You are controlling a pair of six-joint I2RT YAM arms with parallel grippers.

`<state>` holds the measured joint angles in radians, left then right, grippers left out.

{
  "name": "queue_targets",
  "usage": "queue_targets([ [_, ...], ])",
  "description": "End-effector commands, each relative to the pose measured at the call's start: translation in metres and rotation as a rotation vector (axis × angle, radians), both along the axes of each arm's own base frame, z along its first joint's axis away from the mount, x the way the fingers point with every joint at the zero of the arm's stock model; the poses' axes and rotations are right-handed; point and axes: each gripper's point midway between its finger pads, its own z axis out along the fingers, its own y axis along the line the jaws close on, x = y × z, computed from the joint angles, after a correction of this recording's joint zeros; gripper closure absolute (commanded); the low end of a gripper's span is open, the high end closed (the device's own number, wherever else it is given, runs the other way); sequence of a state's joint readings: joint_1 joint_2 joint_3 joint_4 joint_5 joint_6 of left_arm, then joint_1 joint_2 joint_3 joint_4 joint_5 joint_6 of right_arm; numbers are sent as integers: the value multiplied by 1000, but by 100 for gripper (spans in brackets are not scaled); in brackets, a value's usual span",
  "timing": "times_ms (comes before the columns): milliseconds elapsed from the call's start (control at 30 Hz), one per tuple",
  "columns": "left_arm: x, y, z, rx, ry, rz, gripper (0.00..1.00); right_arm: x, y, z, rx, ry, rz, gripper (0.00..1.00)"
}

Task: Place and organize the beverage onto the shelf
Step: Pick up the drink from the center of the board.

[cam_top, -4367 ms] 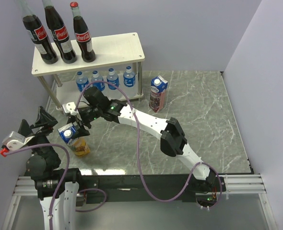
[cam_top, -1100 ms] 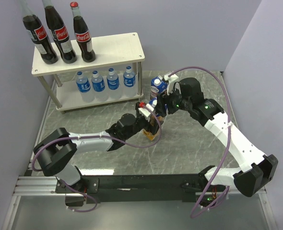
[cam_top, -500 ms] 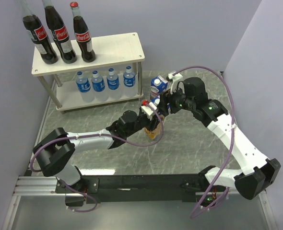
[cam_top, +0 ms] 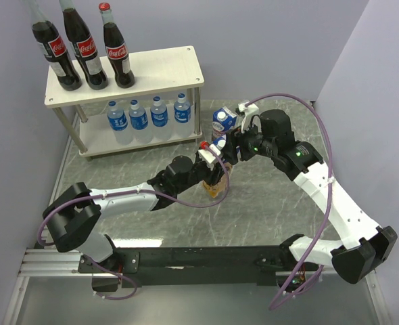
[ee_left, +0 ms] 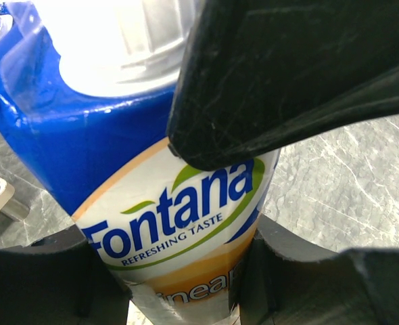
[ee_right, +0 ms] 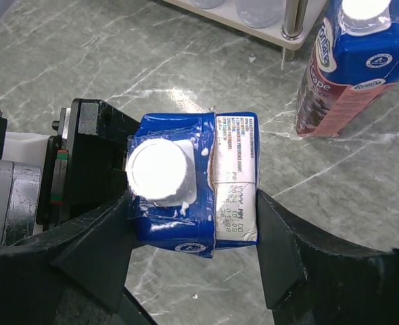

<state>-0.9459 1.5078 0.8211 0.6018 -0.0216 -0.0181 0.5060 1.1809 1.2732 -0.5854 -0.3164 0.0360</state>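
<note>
Beverages number nine in all: two juice cartons, four waters, three colas. Nearest, about mid-table, the yellow juice carton (cam_top: 216, 184) is roughly upright over the grey marbled table (cam_top: 280, 203), with its blue top and single white cap (ee_right: 157, 169) facing up. Whether its base touches the table cannot be told. Both grippers are on this one carton. The left gripper (cam_top: 208, 168) reaches in from the left and is clamped on the body, with the label between its fingers. The right gripper (cam_top: 225, 153) comes from the right and pinches the blue top, one finger against each side. Just beyond and apart from it, the purple juice carton (cam_top: 220, 124) stands on the table beside the right end of the shelf (cam_top: 166, 68). The shelf sits at the far left. Four water bottles (cam_top: 138, 116) stand in one row on its lower tier. Three cola bottles (cam_top: 83, 49) stand upright at the left end of the upper tier.
</note>
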Motion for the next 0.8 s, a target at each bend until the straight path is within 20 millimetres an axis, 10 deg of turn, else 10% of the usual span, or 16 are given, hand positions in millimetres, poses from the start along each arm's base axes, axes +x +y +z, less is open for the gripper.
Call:
queue_targets([
  [0, -1, -6, 50, -99, -74, -24, 99, -7, 10, 135, 241, -372, 71, 36],
  [500, -1, -8, 51, -108, -63, -31, 99, -9, 13, 131, 238, -363, 92, 27],
  [767, -5, -12, 59, -133, -49, -52, 87, -9, 17, 129, 242, -340, 111, 60],
])
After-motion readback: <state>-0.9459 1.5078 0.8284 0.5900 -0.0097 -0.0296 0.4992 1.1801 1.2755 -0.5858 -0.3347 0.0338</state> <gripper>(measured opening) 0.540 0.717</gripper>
